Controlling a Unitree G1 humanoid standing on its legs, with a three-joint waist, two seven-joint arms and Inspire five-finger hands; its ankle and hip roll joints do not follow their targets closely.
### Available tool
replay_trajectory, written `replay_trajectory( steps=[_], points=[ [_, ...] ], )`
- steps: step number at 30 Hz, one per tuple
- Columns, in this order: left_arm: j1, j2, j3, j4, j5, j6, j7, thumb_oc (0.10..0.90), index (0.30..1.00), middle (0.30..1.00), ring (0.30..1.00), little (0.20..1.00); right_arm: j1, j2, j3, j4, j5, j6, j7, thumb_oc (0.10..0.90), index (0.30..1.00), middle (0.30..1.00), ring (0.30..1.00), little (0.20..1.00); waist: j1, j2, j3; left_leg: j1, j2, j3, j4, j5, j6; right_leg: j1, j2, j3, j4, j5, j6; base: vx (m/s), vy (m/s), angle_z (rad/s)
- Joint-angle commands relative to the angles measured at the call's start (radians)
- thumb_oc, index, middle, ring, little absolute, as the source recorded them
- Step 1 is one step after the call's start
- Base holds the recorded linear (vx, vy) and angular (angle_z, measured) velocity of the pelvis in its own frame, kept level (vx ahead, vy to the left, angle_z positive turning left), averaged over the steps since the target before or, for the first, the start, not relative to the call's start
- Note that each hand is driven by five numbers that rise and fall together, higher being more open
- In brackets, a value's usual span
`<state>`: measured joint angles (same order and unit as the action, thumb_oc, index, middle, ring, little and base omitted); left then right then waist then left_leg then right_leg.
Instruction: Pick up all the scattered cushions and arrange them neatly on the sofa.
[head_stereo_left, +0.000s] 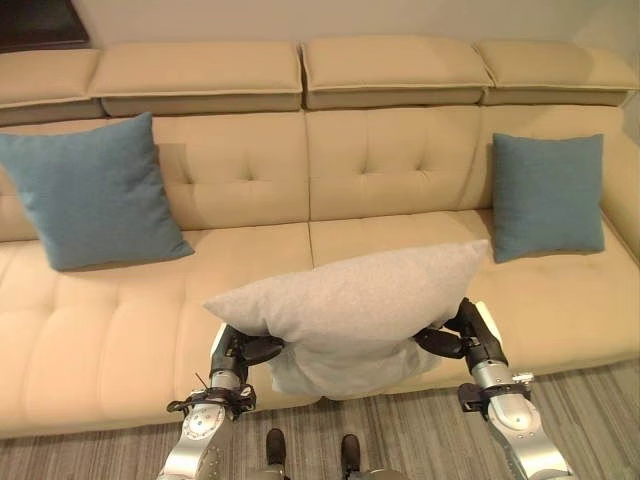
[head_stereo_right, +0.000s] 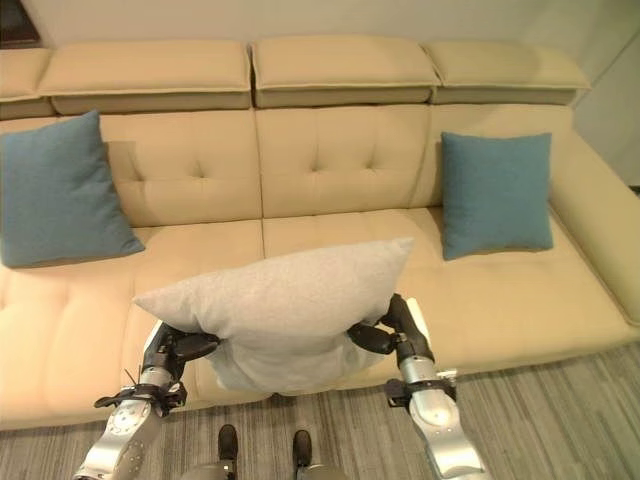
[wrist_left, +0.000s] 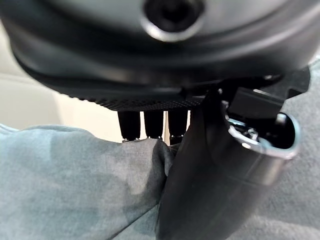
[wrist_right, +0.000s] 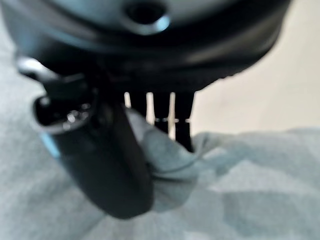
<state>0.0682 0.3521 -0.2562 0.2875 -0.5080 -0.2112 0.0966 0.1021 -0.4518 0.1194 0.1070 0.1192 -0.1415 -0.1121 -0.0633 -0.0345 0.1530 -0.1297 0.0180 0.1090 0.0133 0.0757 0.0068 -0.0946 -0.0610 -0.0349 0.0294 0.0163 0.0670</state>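
A light grey cushion (head_stereo_left: 350, 310) hangs in front of the beige sofa (head_stereo_left: 100, 330), above its front edge. My left hand (head_stereo_left: 240, 352) pinches the cushion's left corner, and my right hand (head_stereo_left: 462, 335) pinches its right end. In the left wrist view the thumb (wrist_left: 200, 190) and fingers (wrist_left: 152, 125) close on a fold of grey cloth (wrist_left: 75, 185). The right wrist view shows the thumb (wrist_right: 110, 165) pressing cloth (wrist_right: 240, 185) against the fingers. Two blue cushions lean upright on the backrest, one at the left (head_stereo_left: 95, 192), one at the right (head_stereo_left: 548, 195).
The sofa's middle seats between the blue cushions are bare. Grey striped carpet (head_stereo_left: 420, 435) runs along the sofa's front. A dark panel (head_stereo_left: 40, 22) hangs on the wall at the upper left.
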Motion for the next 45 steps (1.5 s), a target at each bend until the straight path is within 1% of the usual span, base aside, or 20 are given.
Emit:
replay_trajectory(
  steps=[1,3,6,9,10,13,17,18,20,21,22,23,25,26,28,30,33,36,38,45],
  points=[
    [-0.091,-0.002,0.003,-0.185,0.029,-0.11,-0.084,0.4,0.3,0.3,0.3,0.3,-0.143,0.056,0.071,-0.149,0.024,-0.142,0.059,0.4,0.3,0.3,0.3,0.3,0.027,-0.068,-0.076,-0.047,-0.004,0.0,0.184,-0.203,-0.002,0.021,-0.043,0.053,0.127,-0.098,0.064,0.06,0.13,-0.56],
    [-0.088,0.005,0.016,-0.184,0.031,-0.113,-0.076,0.4,0.3,0.3,0.3,0.3,-0.161,0.071,0.086,-0.146,0.03,-0.142,0.07,0.4,0.3,0.3,0.3,0.3,0.035,-0.065,-0.067,-0.032,-0.005,0.019,0.19,-0.225,0.02,-0.025,-0.051,0.062,0.202,-0.085,0.081,0.08,0.111,-0.36],
    [-0.084,0.001,0.021,-0.177,0.032,-0.118,-0.078,0.4,0.3,0.3,0.3,0.3,-0.162,0.072,0.093,-0.146,0.023,-0.141,0.078,0.4,0.3,0.3,0.3,0.3,0.029,-0.064,-0.063,-0.01,-0.011,0.018,0.181,-0.236,0.026,-0.054,-0.043,0.071,0.202,-0.067,0.082,0.1,0.035,-0.19],
    [-0.08,0.003,0.025,-0.178,0.034,-0.118,-0.08,0.4,0.3,0.3,0.3,0.3,-0.185,0.063,0.106,-0.136,0.028,-0.138,0.085,0.4,0.3,0.3,0.3,0.3,0.015,-0.063,-0.066,0.04,-0.021,0.019,0.145,-0.255,0.027,-0.115,-0.039,0.047,0.091,-0.001,0.089,0.16,-0.007,-0.09],
    [-0.079,0.002,0.025,-0.178,0.034,-0.118,-0.08,0.4,0.3,0.3,0.3,0.3,-0.185,0.062,0.106,-0.136,0.028,-0.138,0.085,0.4,0.3,0.3,0.3,0.3,0.015,-0.061,-0.065,0.042,-0.02,0.018,0.144,-0.256,0.027,-0.112,-0.037,0.046,0.089,-0.001,0.089,0.26,-0.015,-0.33],
    [-0.093,-0.01,0.028,-0.17,0.032,-0.123,-0.07,0.4,0.3,0.3,0.3,0.3,-0.189,0.059,0.116,-0.133,0.029,-0.136,0.093,0.4,0.3,0.3,0.3,0.3,-0.002,-0.061,-0.051,0.111,-0.029,-0.001,0.112,-0.27,0.019,-0.187,-0.021,0.005,0.026,0.036,0.105,0.25,-0.033,-0.22],
    [-0.105,-0.023,0.013,-0.16,0.033,-0.126,-0.082,0.4,0.3,0.3,0.3,0.3,-0.171,0.051,0.109,-0.137,0.024,-0.141,0.098,0.4,0.3,0.3,0.3,0.3,-0.022,-0.068,-0.054,0.152,-0.037,-0.031,0.099,-0.285,0.007,-0.171,-0.016,0.025,0.023,0.044,0.103,0.23,-0.102,0.37],
    [-0.104,-0.033,0.007,-0.158,0.032,-0.126,-0.091,0.4,0.3,0.3,0.3,0.3,-0.152,0.043,0.097,-0.143,0.023,-0.144,0.1,0.4,0.3,0.3,0.3,0.3,-0.029,-0.067,-0.07,0.186,-0.025,-0.044,0.086,-0.292,-0.01,-0.153,-0.012,0.034,0.025,0.049,0.092,0.26,-0.149,0.44],
    [-0.101,-0.038,0.002,-0.16,0.031,-0.124,-0.094,0.4,0.3,0.3,0.3,0.3,-0.141,0.037,0.093,-0.146,0.021,-0.145,0.1,0.4,0.3,0.3,0.3,0.3,-0.035,-0.063,-0.079,0.197,-0.009,-0.052,0.088,-0.283,-0.024,-0.144,-0.006,0.031,0.031,0.047,0.084,0.25,-0.178,0.27],
    [-0.1,-0.043,-0.006,-0.159,0.031,-0.119,-0.103,0.4,0.3,0.3,0.3,0.3,-0.123,0.031,0.078,-0.153,0.029,-0.145,0.103,0.4,0.3,0.3,0.3,0.3,-0.045,-0.054,-0.093,0.201,0.023,-0.061,0.103,-0.256,-0.054,-0.119,0.006,0.018,0.032,0.032,0.066,0.15,-0.139,0.13],
    [-0.1,-0.044,-0.007,-0.159,0.031,-0.119,-0.103,0.4,0.3,0.3,0.3,0.3,-0.123,0.031,0.078,-0.154,0.029,-0.144,0.103,0.4,0.3,0.3,0.3,0.3,-0.046,-0.053,-0.094,0.2,0.024,-0.062,0.103,-0.257,-0.054,-0.118,0.006,0.016,0.032,0.032,0.066,0.32,-0.396,0.22],
    [-0.116,-0.051,-0.023,-0.157,0.026,-0.118,-0.108,0.4,0.3,0.3,0.3,0.3,-0.099,0.018,0.059,-0.159,0.032,-0.153,0.096,0.4,0.3,0.3,0.3,0.3,-0.057,-0.063,-0.093,0.121,0.078,-0.058,0.268,-0.163,-0.092,-0.077,0.022,-0.002,0.026,0.005,0.026,0.21,-0.326,0.48],
    [-0.125,-0.051,-0.025,-0.151,0.028,-0.118,-0.109,0.4,0.3,0.3,0.3,0.3,-0.099,0.009,0.054,-0.157,0.039,-0.153,0.093,0.4,0.3,0.3,0.3,0.3,-0.054,-0.071,-0.087,0.059,0.09,-0.062,0.373,-0.136,-0.086,-0.051,0.028,-0.009,0.021,-0.015,0.004,0.18,-0.255,0.63],
    [-0.129,-0.052,-0.024,-0.149,0.026,-0.116,-0.11,0.4,0.3,0.3,0.3,0.3,-0.098,0.007,0.051,-0.154,0.041,-0.152,0.09,0.4,0.3,0.3,0.3,0.3,-0.051,-0.075,-0.082,0.025,0.088,-0.062,0.396,-0.145,-0.075,-0.042,0.025,-0.012,0.021,-0.026,-0.001,0.11,-0.106,0.22],
    [-0.132,-0.049,-0.026,-0.147,0.029,-0.111,-0.111,0.4,0.3,0.3,0.3,0.3,-0.099,0.002,0.04,-0.15,0.039,-0.149,0.084,0.4,0.3,0.3,0.3,0.3,-0.042,-0.086,-0.075,-0.024,0.079,-0.054,0.364,-0.175,-0.06,-0.018,0.015,-0.011,0.018,-0.042,0.002,0.13,-0.049,0.07],
    [-0.131,-0.046,-0.025,-0.146,0.032,-0.109,-0.11,0.4,0.3,0.3,0.3,0.3,-0.098,0.002,0.031,-0.148,0.041,-0.147,0.08,0.4,0.3,0.3,0.3,0.3,-0.036,-0.09,-0.068,-0.05,0.08,-0.043,0.298,-0.187,-0.062,0.001,0.009,-0.012,0.016,-0.056,0.006,0.12,0.028,0.15],
    [-0.131,-0.046,-0.025,-0.145,0.031,-0.112,-0.102,0.4,0.3,0.3,0.3,0.3,-0.092,0.004,0.02,-0.136,0.048,-0.141,0.073,0.4,0.3,0.3,0.3,0.3,-0.024,-0.079,-0.06,-0.084,0.088,-0.039,0.218,-0.143,-0.083,0.022,0.008,-0.011,0.019,-0.08,0.01,0.08,0.082,0.08],
    [-0.123,-0.049,-0.022,-0.148,0.031,-0.11,-0.107,0.4,0.3,0.3,0.3,0.3,-0.082,0.007,0.018,-0.14,0.042,-0.141,0.078,0.4,0.3,0.3,0.3,0.3,-0.023,-0.069,-0.064,-0.057,0.083,-0.046,0.177,-0.141,-0.089,0.029,0.013,-0.007,0.026,-0.085,0.015,0.11,0.134,-0.13],
    [-0.106,-0.043,-0.019,-0.161,0.032,-0.11,-0.11,0.4,0.3,0.3,0.3,0.3,-0.073,0.017,0.018,-0.139,0.037,-0.139,0.081,0.4,0.3,0.3,0.3,0.3,-0.023,-0.059,-0.077,-0.021,0.069,-0.039,0.144,-0.151,-0.084,0.043,-0.003,0.0,0.024,-0.082,0.026,0.15,0.18,-0.2],
    [-0.075,-0.012,0.021,-0.193,0.042,-0.111,-0.1,0.4,0.3,0.3,0.3,0.3,-0.079,0.046,0.013,-0.135,0.033,-0.127,0.08,0.4,0.3,0.3,0.3,0.3,-0.004,-0.06,-0.089,0.025,0.042,0.004,0.118,-0.176,-0.054,0.051,-0.037,0.023,0.024,-0.075,0.047,0.06,0.108,-0.18]
  ],
)
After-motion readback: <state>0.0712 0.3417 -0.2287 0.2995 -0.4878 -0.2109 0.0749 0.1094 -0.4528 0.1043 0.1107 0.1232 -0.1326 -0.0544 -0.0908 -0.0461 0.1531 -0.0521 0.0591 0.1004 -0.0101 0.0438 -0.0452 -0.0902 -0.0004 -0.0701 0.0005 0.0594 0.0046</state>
